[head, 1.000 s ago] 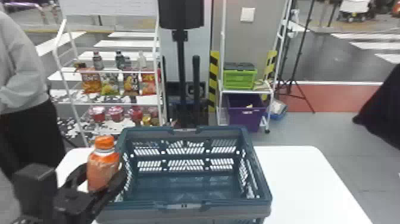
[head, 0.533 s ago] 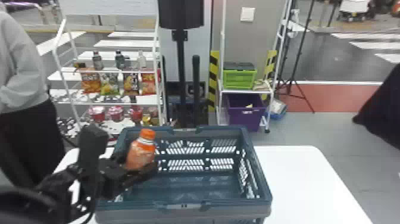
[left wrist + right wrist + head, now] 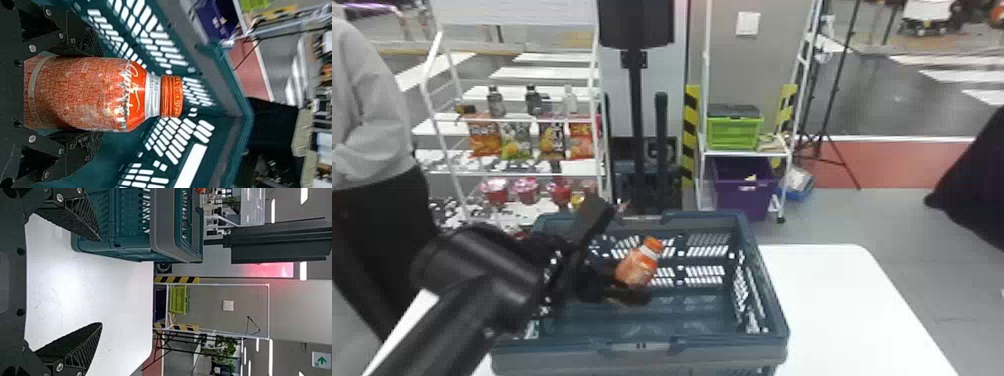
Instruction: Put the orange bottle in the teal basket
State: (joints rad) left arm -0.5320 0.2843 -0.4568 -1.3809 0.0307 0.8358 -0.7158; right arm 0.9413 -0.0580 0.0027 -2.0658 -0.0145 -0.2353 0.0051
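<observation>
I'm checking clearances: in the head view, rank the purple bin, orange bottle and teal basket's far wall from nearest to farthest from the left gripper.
1. Orange bottle, held by the left gripper.
2. Teal basket's far wall, beyond the bottle.
3. Purple bin, behind the basket, toward the right.

- Between fingers of left gripper (image 3: 623, 251): bottle (image 3: 634, 270)
- Beneath them: basket (image 3: 712, 357) on table (image 3: 842, 300)
- Behind, to their left: snack rack (image 3: 517, 174)
- Behind, to their right: crates (image 3: 734, 134) on shelving (image 3: 746, 152)
</observation>
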